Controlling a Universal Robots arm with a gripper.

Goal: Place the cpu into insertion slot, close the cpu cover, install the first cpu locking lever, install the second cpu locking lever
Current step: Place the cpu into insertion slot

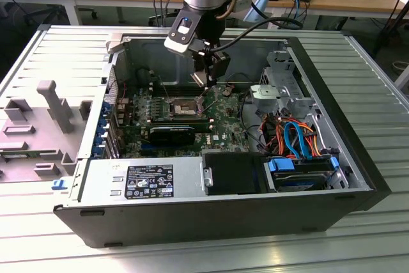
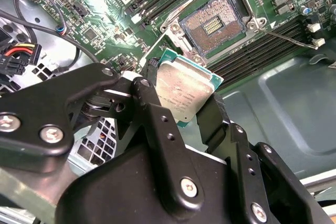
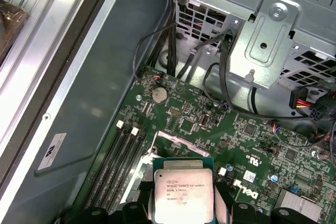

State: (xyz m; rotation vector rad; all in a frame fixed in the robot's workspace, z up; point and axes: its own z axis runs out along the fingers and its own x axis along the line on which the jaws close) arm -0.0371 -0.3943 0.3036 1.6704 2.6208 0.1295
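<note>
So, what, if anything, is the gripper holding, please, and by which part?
The flat square silver-grey cpu, clamped at two opposite edges between the black fingers.

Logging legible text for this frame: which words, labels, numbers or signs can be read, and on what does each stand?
cpu, held in the tool: printed lines on its metal top, too small to quote.
White sticker on the case wall: dark mark and fine print, unreadable.
Black label on the power supply: dense white print, unreadable.
Green circuit board: white markings, too small to read.
</note>
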